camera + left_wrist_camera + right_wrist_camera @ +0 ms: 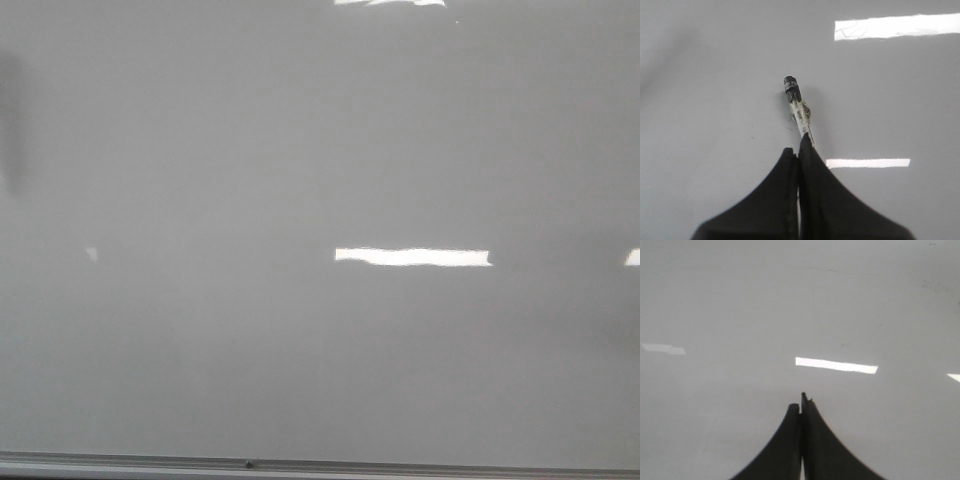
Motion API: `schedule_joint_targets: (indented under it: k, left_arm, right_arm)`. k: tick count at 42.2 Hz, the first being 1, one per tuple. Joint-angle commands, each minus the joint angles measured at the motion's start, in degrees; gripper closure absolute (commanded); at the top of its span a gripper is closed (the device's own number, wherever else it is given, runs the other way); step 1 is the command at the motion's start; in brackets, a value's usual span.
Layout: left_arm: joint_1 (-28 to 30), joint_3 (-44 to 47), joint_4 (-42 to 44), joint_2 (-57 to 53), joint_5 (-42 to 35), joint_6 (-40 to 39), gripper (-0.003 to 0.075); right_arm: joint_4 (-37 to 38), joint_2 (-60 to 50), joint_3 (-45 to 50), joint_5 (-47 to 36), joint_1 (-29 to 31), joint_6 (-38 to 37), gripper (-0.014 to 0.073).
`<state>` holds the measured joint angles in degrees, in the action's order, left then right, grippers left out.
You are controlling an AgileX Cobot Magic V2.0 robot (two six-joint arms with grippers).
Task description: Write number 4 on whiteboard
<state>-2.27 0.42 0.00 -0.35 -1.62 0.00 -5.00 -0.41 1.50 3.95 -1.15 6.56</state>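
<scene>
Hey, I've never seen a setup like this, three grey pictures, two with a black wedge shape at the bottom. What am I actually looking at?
This is a two-armed robot facing a whiteboard. The front picture looks forward over the board; its metal edge strip runs along the bottom, and the bright bars are only light reflections. No writing shows there yet. The other two pictures come from cameras on each wrist. The black wedges are the hands. The left hand is closed and empty; a marker is ahead of it at the board, its dark end up. The right hand is closed and holds nothing that I can see.
</scene>
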Motion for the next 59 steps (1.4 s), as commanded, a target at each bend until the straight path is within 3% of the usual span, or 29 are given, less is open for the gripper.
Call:
schedule_joint_targets:
  k: [1,11,18,30,43,59]
  left_arm:
    - [0.1,0.3,-0.6,-0.8,-4.8,-0.5,0.0741]
    - [0.1,-0.8,-0.6,-0.8,-9.7,-0.5,0.0741]
    - [0.1,-6.7,-0.3,-0.7,-8.6,-0.5,0.0741]
    - [0.1,-23.5,0.0,5.0,2.9,-0.4,0.0741]
    - [0.1,-38.9,0.0,16.8,17.7,-0.4,0.0741]
    - [0.1,-39.6,0.0,25.7,24.4,0.0,0.0741]
  right_arm:
    - [0.4,-1.3,-0.8,-6.1,0.3,0.0,0.0662]
    - [0.0,-1.3,-2.0,-7.1,0.3,0.0,0.0662]
    - [-0.9,-1.3,-7.9,-4.5,0.3,0.0,0.0662]
    - [-0.9,2.2,-23.8,9.4,0.3,0.0,0.0662]
    - [-0.9,14.8,-39.1,22.1,0.3,0.0,0.0662]
    - [-1.0,28.1,-41.1,25.8,0.3,0.0,0.0662]
